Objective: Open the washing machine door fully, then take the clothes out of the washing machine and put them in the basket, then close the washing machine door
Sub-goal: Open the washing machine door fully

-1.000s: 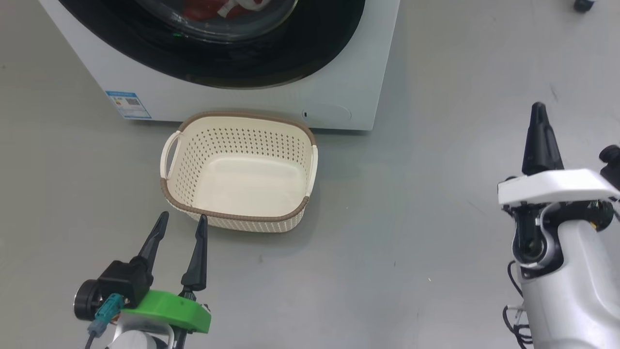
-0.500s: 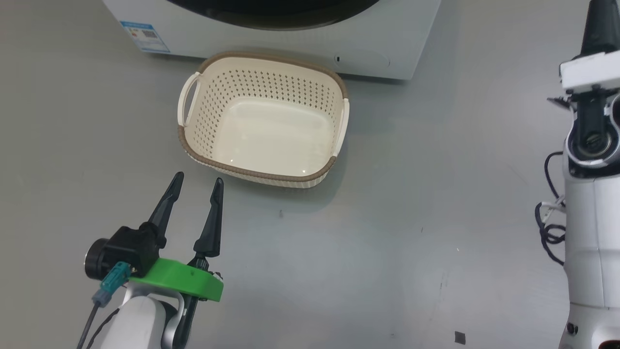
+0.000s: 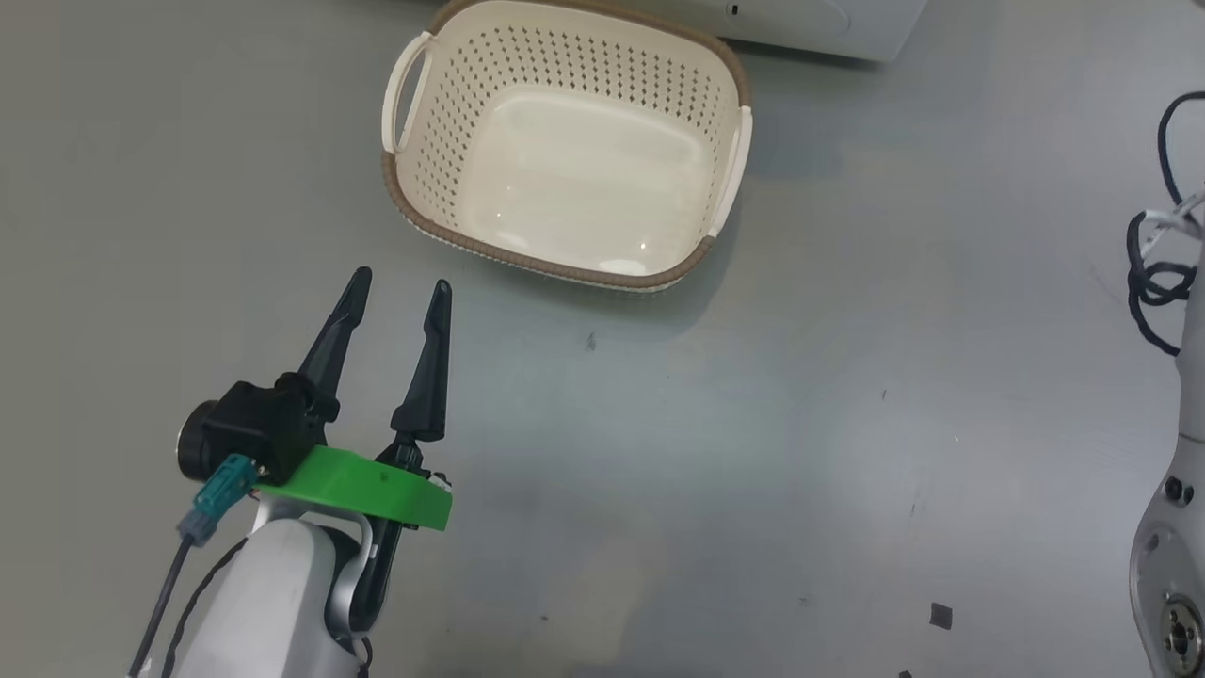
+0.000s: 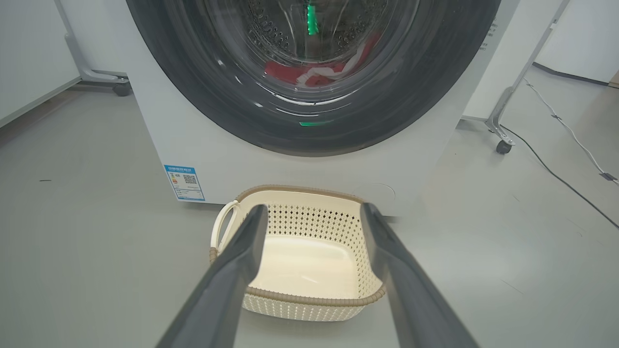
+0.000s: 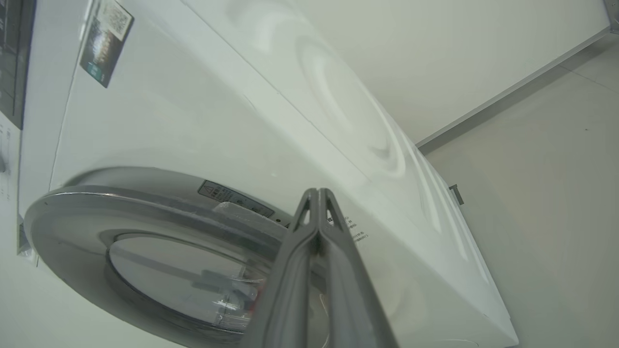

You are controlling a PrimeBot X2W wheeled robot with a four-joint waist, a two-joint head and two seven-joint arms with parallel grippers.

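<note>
Two robot grippers face a white front-loading washing machine (image 4: 159, 145) that stands on a grey floor (image 3: 753, 471). The washing machine door (image 4: 193, 106), a round disc with a black rim and a glass bowl, looks shut flat against the machine's front. The task therefore seems to be at its first step, opening that door. The clothes (image 4: 300, 75), red with white trim, lie inside the machine's drum, seen through the glass. The basket (image 3: 565, 66) sits empty on the floor just in front of the machine, below the door. The left gripper (image 3: 400, 280) hovers farther out from the machine than the basket, its fingers spread wide, holding nothing and pointing toward the machine. The right gripper (image 5: 317, 193) is up at the machine's front with its fingers pressed together and nothing between them. Its tips are close beside the door's silvery outer edge, though whether they touch it cannot be told. The next move probably calls for those tips to catch the door's edge and draw it out from the machine in a wide swing. The door faces straight out from the machine's front and, being round, has no long axis. The basket's mouth faces up, and its long axis runs roughly parallel to the machine's front, with a loop handle at each short end.
</note>
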